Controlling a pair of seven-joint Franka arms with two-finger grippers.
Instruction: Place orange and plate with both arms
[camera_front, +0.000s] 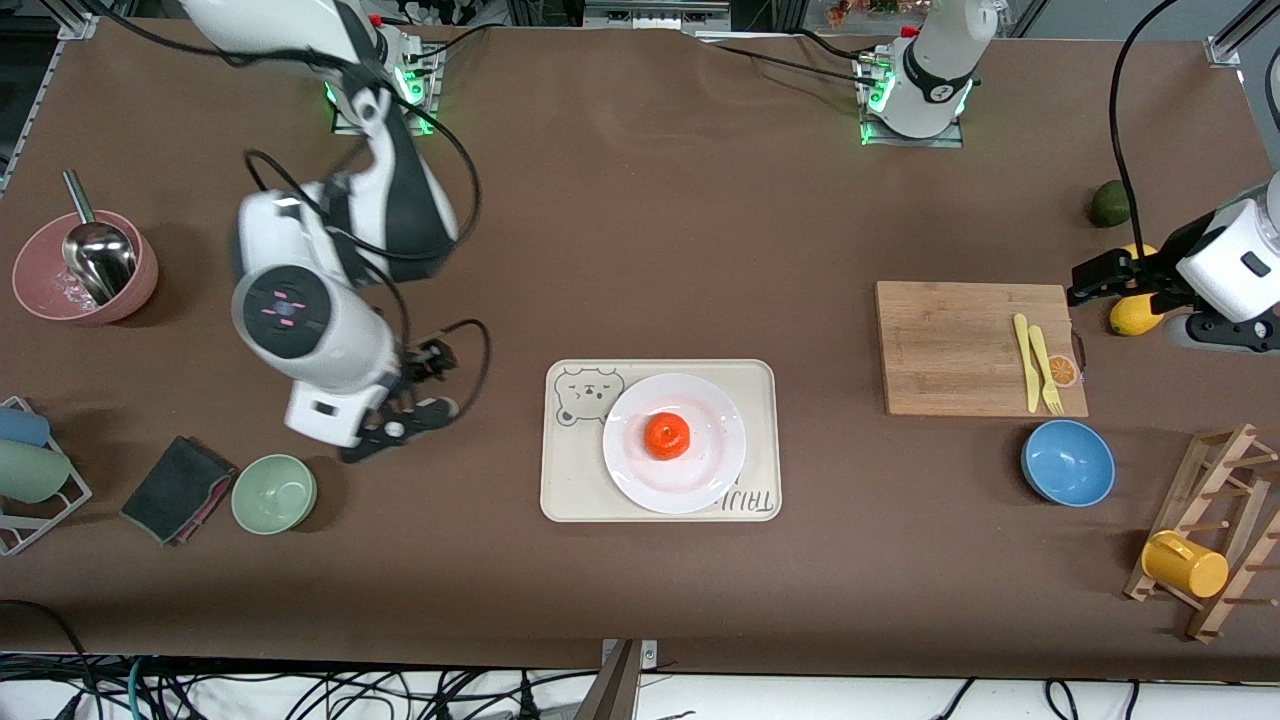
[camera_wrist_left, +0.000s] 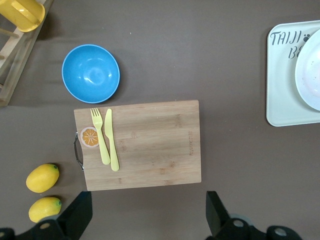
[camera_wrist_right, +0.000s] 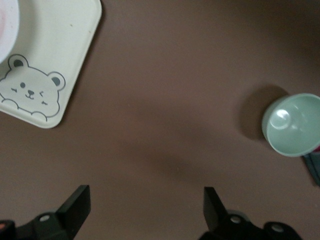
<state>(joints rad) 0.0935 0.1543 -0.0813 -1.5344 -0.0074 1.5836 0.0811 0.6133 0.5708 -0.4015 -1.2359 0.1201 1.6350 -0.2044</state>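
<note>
The small reddish orange (camera_front: 667, 436) rests in the middle of the round white plate (camera_front: 715, 420). The plate stands on a cream bear tray (camera_front: 570, 480) at the table's centre. My right gripper (camera_front: 415, 395) hangs open and empty over bare table between the tray and a green bowl. In its wrist view the right gripper (camera_wrist_right: 147, 210) faces brown table, with the tray corner (camera_wrist_right: 50, 60) in sight. My left gripper (camera_front: 1095, 280) is open and empty beside the cutting board, by the lemons. Its wrist view shows the left gripper (camera_wrist_left: 148, 212), the plate's rim (camera_wrist_left: 310, 75) and the tray (camera_wrist_left: 285, 75); the orange is hidden there.
The wooden cutting board (camera_front: 975, 345) carries a yellow fork and knife. A blue bowl (camera_front: 1067, 463) and a rack with a yellow mug (camera_front: 1185, 563) sit nearer the camera. At the right arm's end are the green bowl (camera_front: 274, 493), a dark cloth (camera_front: 175, 490) and a pink bowl (camera_front: 85, 268).
</note>
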